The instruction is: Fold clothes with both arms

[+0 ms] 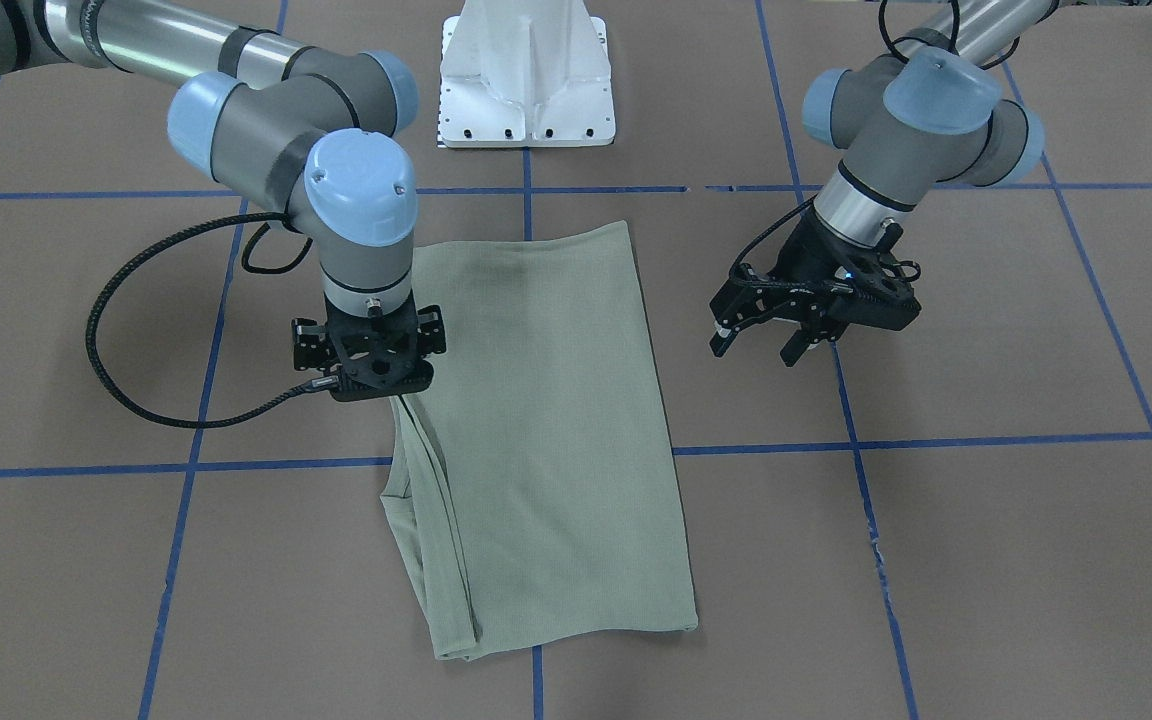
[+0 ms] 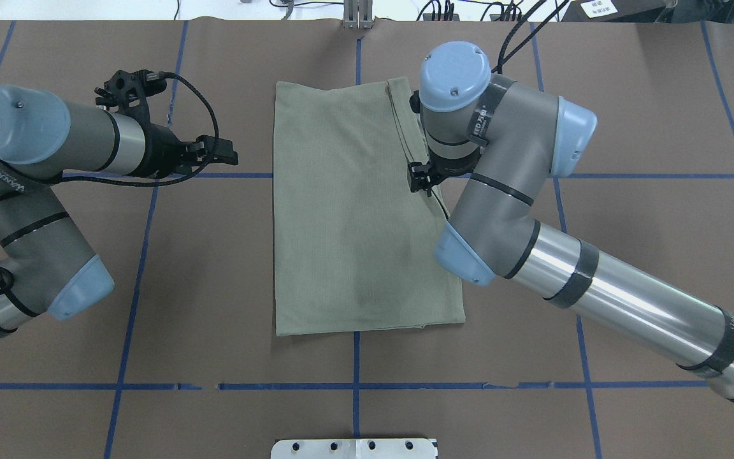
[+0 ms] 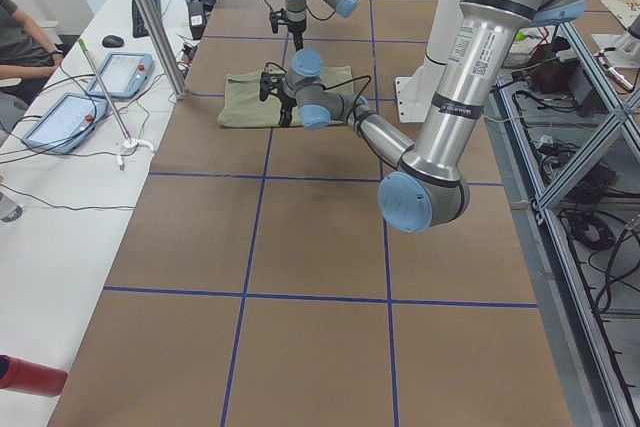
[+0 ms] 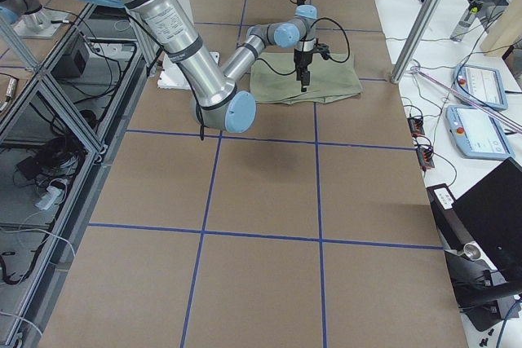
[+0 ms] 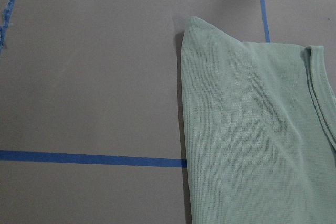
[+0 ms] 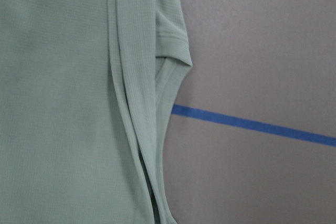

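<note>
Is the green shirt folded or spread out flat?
Folded. The shirt lies as a narrow rectangle, no sleeves spread out, with layered edges stacked along one long side.

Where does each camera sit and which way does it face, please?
Front-facing: across the table, facing the robot; right arm on view-left, left arm on view-right, white base at top.
Overhead: behind the robot, looking down; arms unmirrored.
Exterior left: table's end; left arm near.
Exterior right: opposite end; right arm near.
Left wrist: looks down on a shirt corner; no fingers show.
Right wrist: looks down on the shirt's layered edge; no fingers show.
Shared: every view shows the shirt.
</note>
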